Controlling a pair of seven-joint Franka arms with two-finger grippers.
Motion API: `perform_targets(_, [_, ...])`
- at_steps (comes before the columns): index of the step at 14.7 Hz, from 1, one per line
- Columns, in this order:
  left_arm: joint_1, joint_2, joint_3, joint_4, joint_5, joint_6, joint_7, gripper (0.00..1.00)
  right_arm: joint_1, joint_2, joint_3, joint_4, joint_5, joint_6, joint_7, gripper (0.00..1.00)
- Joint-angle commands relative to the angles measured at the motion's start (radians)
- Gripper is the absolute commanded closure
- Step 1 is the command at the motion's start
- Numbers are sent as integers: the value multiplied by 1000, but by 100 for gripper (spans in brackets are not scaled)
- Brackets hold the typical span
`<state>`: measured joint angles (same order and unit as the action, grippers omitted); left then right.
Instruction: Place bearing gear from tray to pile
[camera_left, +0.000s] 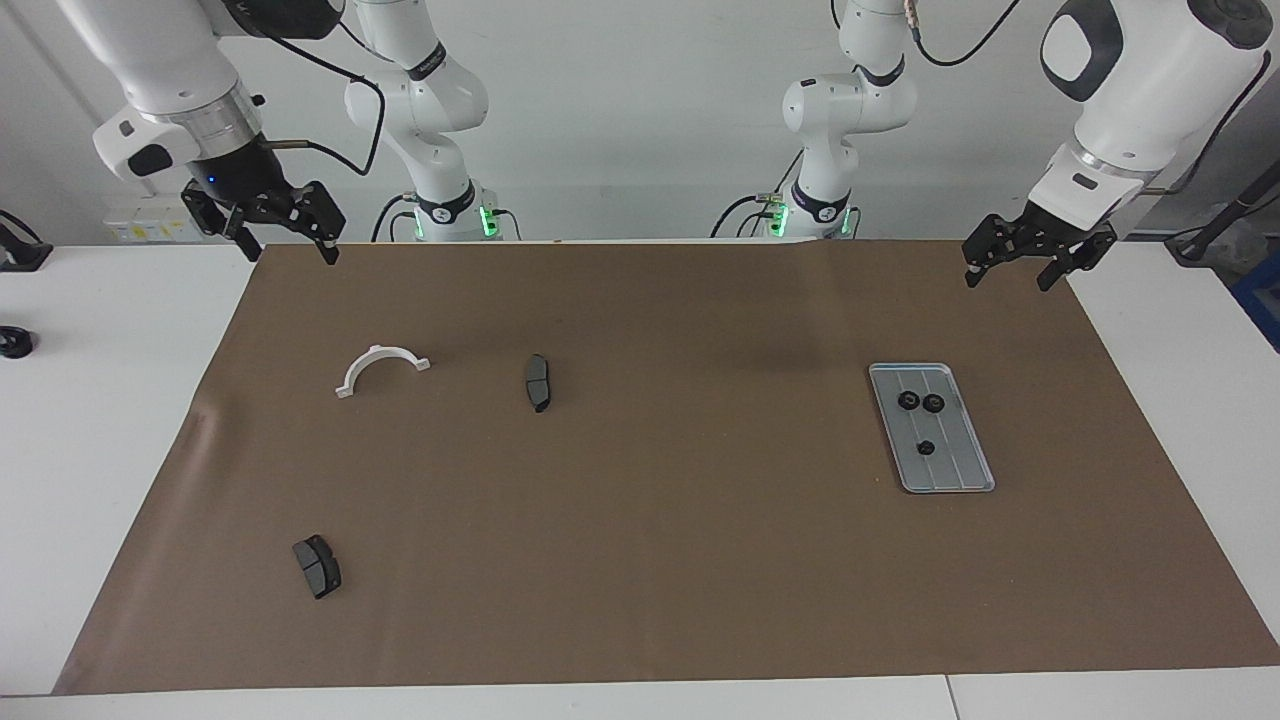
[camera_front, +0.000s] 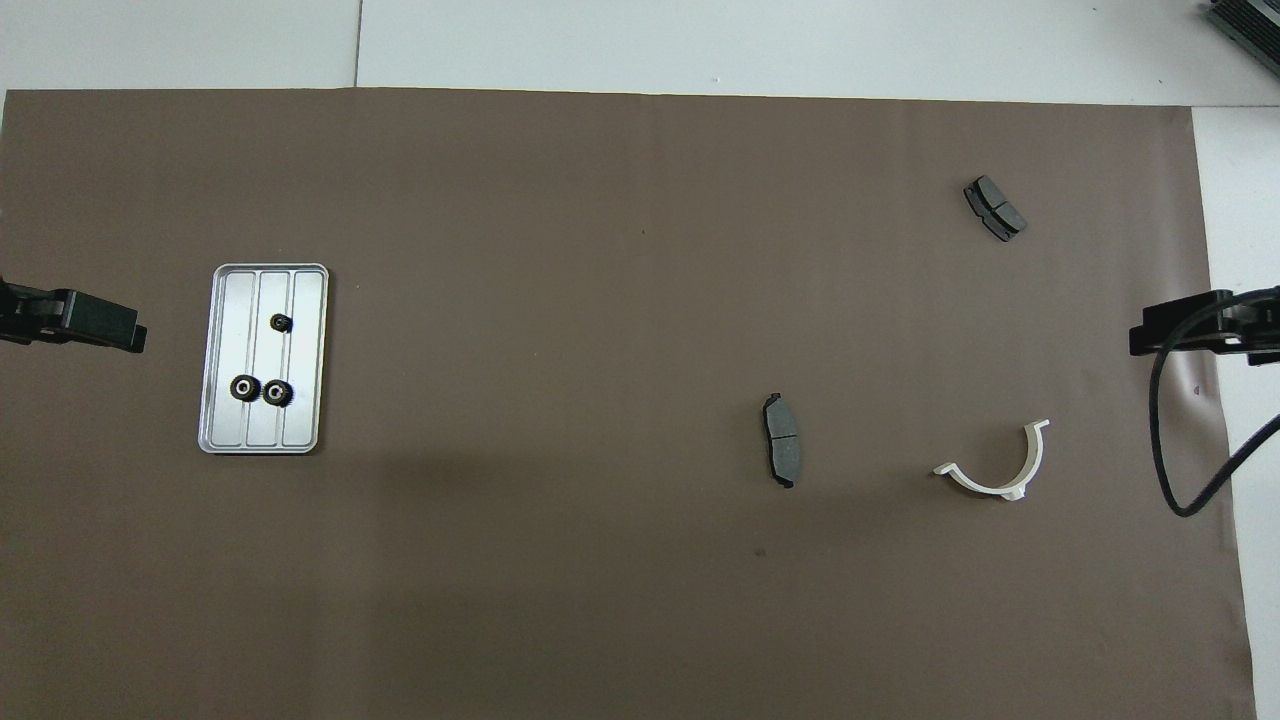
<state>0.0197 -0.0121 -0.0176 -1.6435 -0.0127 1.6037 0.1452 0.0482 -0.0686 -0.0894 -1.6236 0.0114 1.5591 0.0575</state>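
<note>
Hovering with my left gripper (camera_left: 1018, 268) wide open and empty, I am well clear of the paired gears (camera_left: 921, 402) below on the tray (camera_left: 955, 475).

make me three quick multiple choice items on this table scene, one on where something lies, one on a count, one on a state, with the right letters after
1. Where does the tray lie?
A. toward the left arm's end of the table
B. toward the right arm's end
C. on the white curved bracket

2. How many bearing gears are on the tray?
A. one
B. three
C. five

3. What is the state of the left tool?
A. shut on a gear
B. shut on a brake pad
C. open and holding nothing

Answers:
1. A, the tray sits on the brown mat below the left tool in the facing view, apart from the white curved bracket.
2. B, two gears lie side by side and a third smaller one sits alone.
3. C, its fingers stand apart in the air; the right tool is open too.
</note>
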Motion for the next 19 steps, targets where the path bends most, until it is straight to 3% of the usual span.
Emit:
perform_targets(1, [2, -39, -4, -61, 23, 68, -9, 0, -11, -3, 11, 1, 2, -4, 8, 0])
perform_targets(8, [11, -86, -4, -303, 22, 352, 5, 0, -11, -3, 11, 1, 2, -4, 8, 0])
perform_targets(19, [78, 15, -1, -554, -7, 720, 102, 0, -11, -3, 11, 1, 2, -4, 8, 0])
